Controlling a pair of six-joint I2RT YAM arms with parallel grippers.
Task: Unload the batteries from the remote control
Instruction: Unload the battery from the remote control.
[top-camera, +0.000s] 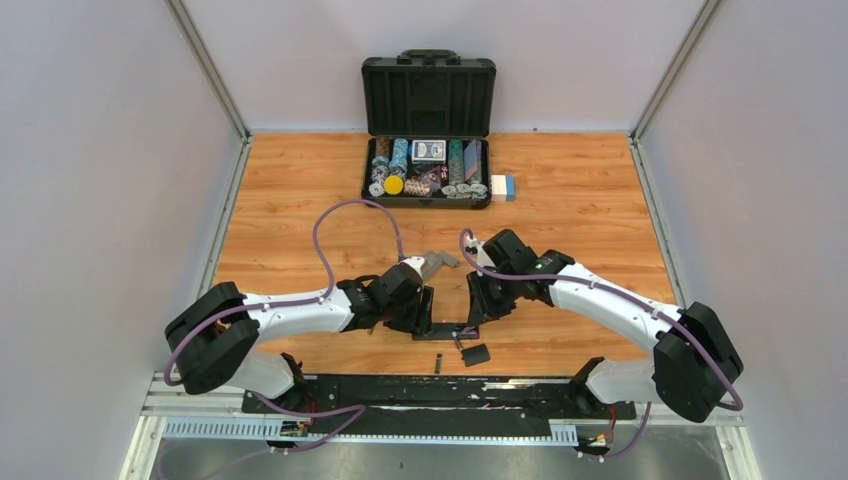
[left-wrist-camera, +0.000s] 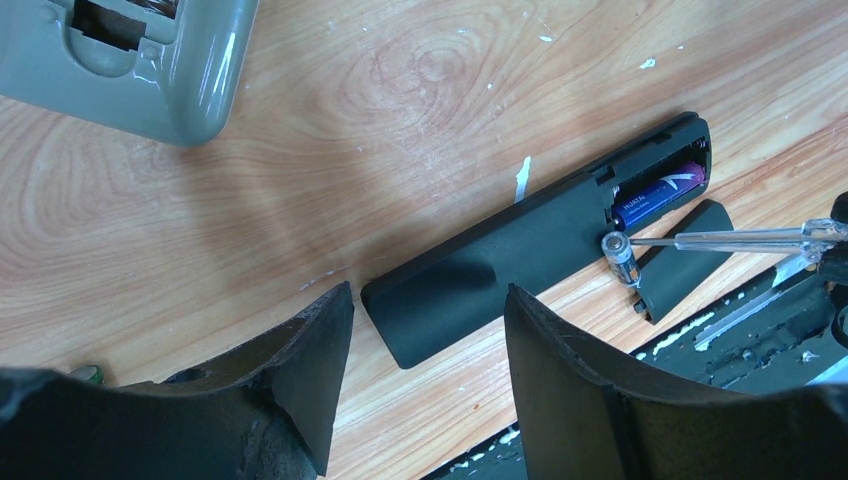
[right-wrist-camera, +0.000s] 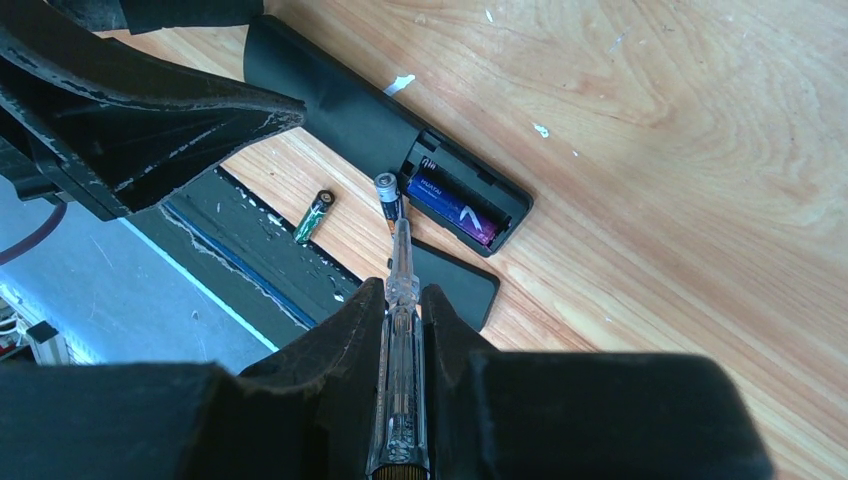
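Between the arms on the table (top-camera: 300, 200), the black remote (left-wrist-camera: 480, 275) lies back-up, compartment open, cover (left-wrist-camera: 685, 258) just beside it. Its right jaws clamp a clear screwdriver (right-wrist-camera: 400, 300), tip touching one battery (right-wrist-camera: 388, 197) that is out, beside the compartment. A second battery (right-wrist-camera: 314, 216) lies loose near the table edge. A blue battery (right-wrist-camera: 452, 203) sits inside. Its left jaws are open, straddling the remote's closed end; contact unclear. Step: prying cells out. Next probably needs the tip under the blue one, remote steadied.
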